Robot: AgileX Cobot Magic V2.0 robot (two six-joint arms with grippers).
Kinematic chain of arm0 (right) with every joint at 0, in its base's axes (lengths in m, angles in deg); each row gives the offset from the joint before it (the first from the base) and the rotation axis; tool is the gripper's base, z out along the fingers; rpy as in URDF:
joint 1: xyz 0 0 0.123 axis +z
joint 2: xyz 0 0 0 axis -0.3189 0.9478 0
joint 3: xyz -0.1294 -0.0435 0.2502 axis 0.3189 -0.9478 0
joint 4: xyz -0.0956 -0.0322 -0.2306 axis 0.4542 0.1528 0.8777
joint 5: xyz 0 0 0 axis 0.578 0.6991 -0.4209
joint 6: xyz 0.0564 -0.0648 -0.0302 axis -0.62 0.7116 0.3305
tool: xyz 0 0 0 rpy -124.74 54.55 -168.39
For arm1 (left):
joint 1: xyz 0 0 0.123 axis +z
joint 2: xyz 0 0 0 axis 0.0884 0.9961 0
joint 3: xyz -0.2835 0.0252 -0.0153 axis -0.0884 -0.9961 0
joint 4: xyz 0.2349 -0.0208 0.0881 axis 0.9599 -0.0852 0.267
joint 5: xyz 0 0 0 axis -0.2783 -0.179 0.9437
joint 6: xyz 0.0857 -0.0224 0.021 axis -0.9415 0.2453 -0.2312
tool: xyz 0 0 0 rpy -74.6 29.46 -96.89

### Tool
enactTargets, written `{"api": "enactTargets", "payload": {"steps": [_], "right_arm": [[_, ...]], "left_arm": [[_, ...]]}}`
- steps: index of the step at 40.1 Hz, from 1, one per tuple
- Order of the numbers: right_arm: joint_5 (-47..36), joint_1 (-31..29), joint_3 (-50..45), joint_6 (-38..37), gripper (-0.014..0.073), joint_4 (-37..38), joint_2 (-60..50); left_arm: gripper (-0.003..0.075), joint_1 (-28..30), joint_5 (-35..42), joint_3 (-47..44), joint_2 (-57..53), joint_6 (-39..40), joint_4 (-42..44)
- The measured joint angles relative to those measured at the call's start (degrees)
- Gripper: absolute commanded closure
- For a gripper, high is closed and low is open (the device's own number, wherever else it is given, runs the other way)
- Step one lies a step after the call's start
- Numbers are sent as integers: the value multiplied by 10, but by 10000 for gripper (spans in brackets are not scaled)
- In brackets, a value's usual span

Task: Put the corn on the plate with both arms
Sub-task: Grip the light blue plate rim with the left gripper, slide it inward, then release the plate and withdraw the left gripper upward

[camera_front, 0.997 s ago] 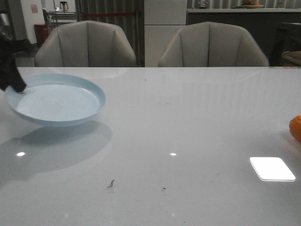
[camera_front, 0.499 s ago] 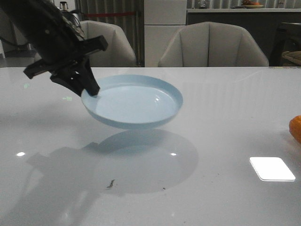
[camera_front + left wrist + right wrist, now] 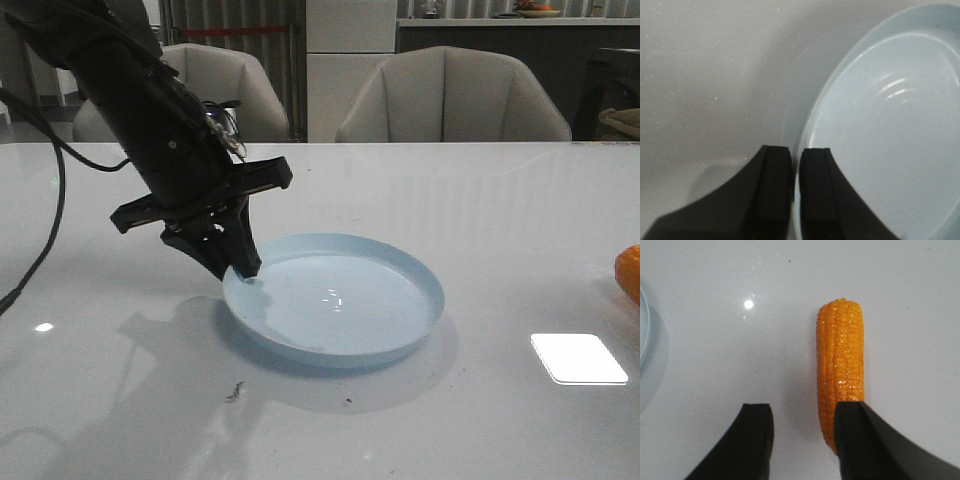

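Observation:
The pale blue plate (image 3: 335, 300) is low over or on the table's middle in the front view. My left gripper (image 3: 243, 270) is shut on the plate's left rim; the left wrist view shows the rim (image 3: 812, 120) pinched between the two black fingers (image 3: 775, 190). The orange corn (image 3: 840, 367) lies on the table in the right wrist view. My right gripper (image 3: 802, 412) is open above it; one finger covers the cob's near end, and the gap between the fingers is over bare table. In the front view only a bit of the corn (image 3: 630, 272) shows at the right edge.
Two grey chairs (image 3: 450, 95) stand behind the table's far edge. A bright light patch (image 3: 578, 358) reflects on the glossy table at front right. Small dark specks (image 3: 236, 390) lie near the front. A cable (image 3: 40, 230) hangs from the left arm.
My left arm has carried the plate from the far left to the table's middle and lowered it to or near the surface. The corn at the right edge has not moved.

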Motion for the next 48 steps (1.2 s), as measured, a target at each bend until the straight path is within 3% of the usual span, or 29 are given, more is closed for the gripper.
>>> {"api": "enactTargets", "payload": {"steps": [5,19,29,40,48], "right_arm": [[0,0,0,0,186,0,0],[0,0,9,0,186,0,0],[-33,0,11,0,186,0,0],[12,0,26,0,186,-1,0],[117,0,97,-1,186,-2,0]], "left_arm": [[358,0,4,1,0,0,22],[361,40,-78,152,-17,0,54],[361,101,-75,238,-100,0,123],[361,158,-61,230,-206,-2,263],[361,197,-40,144,-259,-2,273]]}}
